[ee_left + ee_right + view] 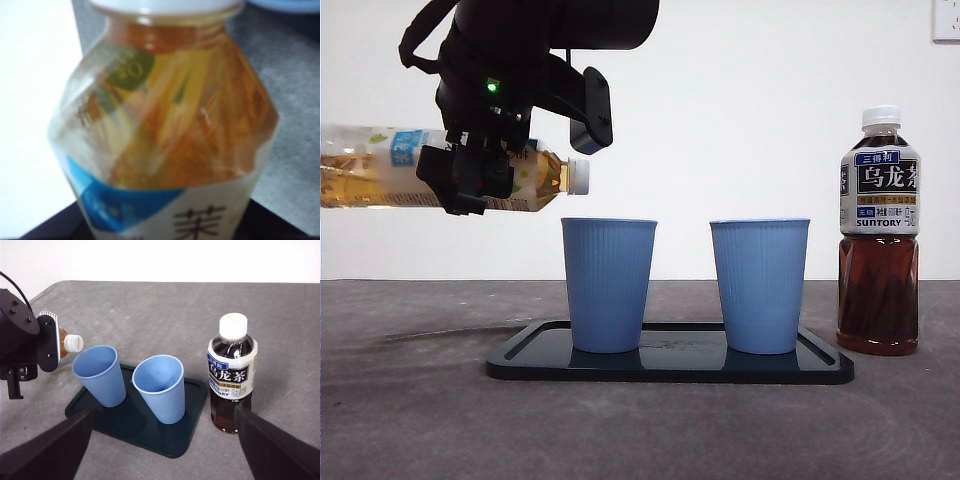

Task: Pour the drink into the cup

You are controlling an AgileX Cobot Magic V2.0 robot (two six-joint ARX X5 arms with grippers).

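— Tea bottle (420, 170): where do you have it?
— Lying level in your left gripper (470, 175), jaws clamped on its body, white cap still on, mouth just at 10 o'clock above the left blue cup (608, 285).
— And your right gripper (165, 450)?
— Spread wide, holding nothing, well back from the tray (670, 368).

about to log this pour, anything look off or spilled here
One oddity: the pale tea bottle, held sideways by the left gripper beside the left cup, has its white cap on, so nothing can pour. No spill shows on the tray; both cups stand upright.
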